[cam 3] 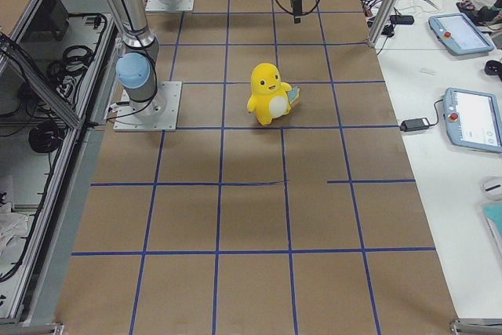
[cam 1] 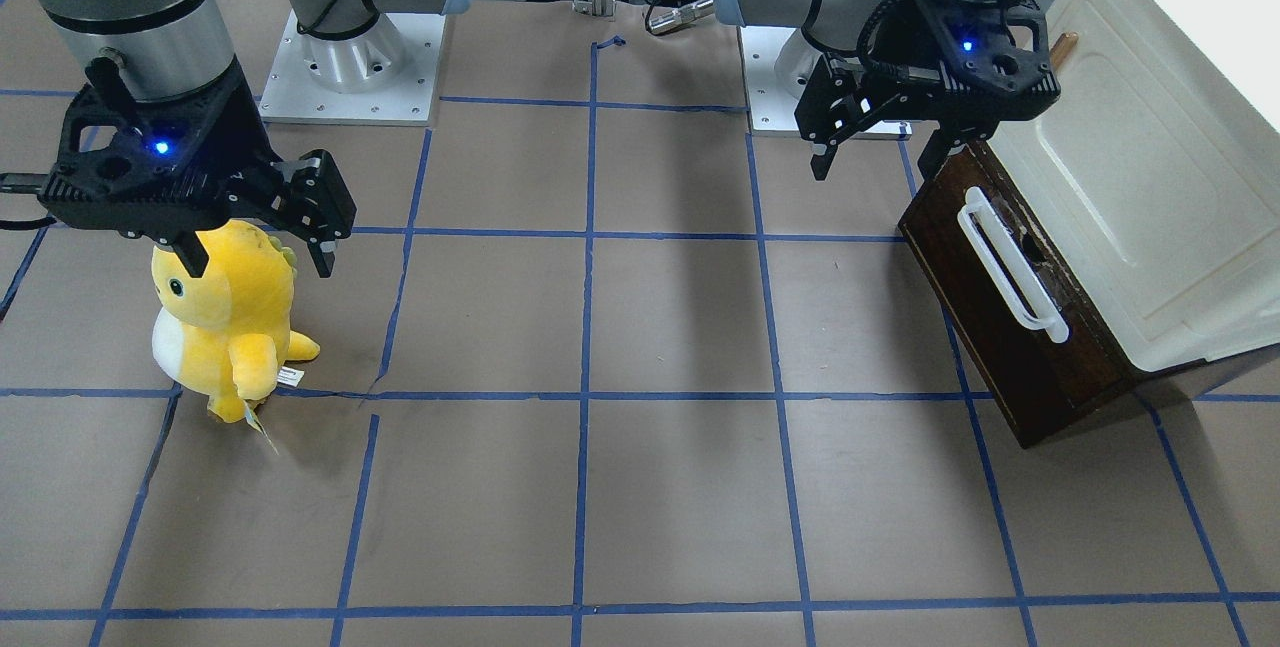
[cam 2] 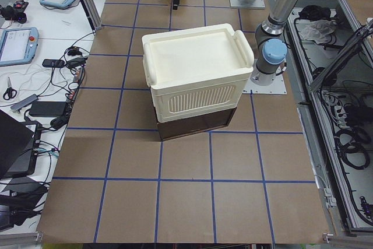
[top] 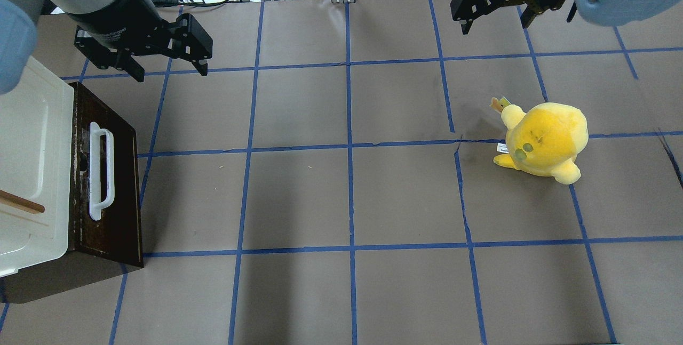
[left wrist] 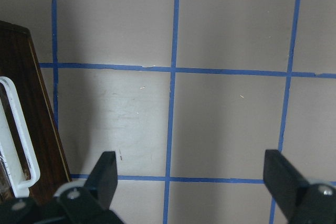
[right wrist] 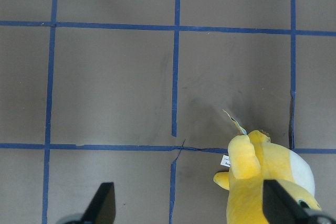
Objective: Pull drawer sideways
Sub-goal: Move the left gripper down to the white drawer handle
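The drawer (cam 1: 1000, 327) has a dark brown front and a long white bar handle (cam 1: 1012, 272). It sits under a cream cabinet (cam 1: 1150, 177) at the table's left end. It also shows in the overhead view (top: 120, 185) and at the left edge of the left wrist view (left wrist: 44, 124). My left gripper (cam 1: 875, 162) is open and empty. It hovers above the table in front of the drawer, apart from the handle (left wrist: 18, 135). My right gripper (cam 1: 262, 262) is open and empty, high over the far right side.
A yellow plush toy (cam 1: 225, 317) stands on the right half of the table, below my right gripper; it also shows in the right wrist view (right wrist: 268, 182). A wooden handle (top: 21, 202) sticks out of the cabinet door. Blue tape lines grid the brown table.
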Motion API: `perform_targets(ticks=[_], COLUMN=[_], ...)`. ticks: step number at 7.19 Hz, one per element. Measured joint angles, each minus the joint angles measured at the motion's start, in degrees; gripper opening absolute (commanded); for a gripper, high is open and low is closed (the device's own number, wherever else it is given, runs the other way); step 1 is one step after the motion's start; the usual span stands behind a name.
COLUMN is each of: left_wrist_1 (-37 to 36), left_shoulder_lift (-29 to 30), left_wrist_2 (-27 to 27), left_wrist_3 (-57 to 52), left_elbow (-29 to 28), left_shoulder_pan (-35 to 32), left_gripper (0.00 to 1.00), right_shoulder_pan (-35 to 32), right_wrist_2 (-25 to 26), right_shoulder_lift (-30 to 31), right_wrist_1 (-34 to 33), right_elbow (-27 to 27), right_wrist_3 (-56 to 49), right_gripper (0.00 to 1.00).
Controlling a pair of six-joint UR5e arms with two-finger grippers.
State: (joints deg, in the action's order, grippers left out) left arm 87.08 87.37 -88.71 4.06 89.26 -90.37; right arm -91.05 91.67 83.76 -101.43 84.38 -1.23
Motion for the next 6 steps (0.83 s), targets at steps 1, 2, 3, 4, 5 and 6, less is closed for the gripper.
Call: perform_targets(ticks=[1,2,3,4,5,6], left_wrist_1=[0.0,-0.1,-0.2,-0.2,-0.2,-0.3], left_shoulder_lift=[0.0,0.4,0.9,1.3,1.6,2.5], left_wrist_2=[0.0,-0.2,-0.3,-1.6,-4.5,-7.7], left_wrist_3=[0.8,2.0,3.0,4.1,7.1,11.6], left_elbow=[0.5,1.6,4.1,7.6,11.3,14.5], left_shoulder_pan=[0.0,0.0,0.0,0.0,0.0,0.0], left_gripper=[1.0,1.0,1.0,1.0,1.0,1.0], right_shoulder_pan=[0.0,0.0,0.0,0.0,0.0,0.0], right_wrist_2=[0.0,0.0,0.0,0.0,0.0,0.0], right_shoulder_lift=[0.0,0.0,0.0,0.0,0.0,0.0], right_wrist_1=[0.0,0.0,0.0,0.0,0.0,0.0], right_elbow=[0.0,0.0,0.0,0.0,0.0,0.0], right_wrist_3=[0.0,0.0,0.0,0.0,0.0,0.0], right_gripper=[1.0,1.0,1.0,1.0,1.0,1.0])
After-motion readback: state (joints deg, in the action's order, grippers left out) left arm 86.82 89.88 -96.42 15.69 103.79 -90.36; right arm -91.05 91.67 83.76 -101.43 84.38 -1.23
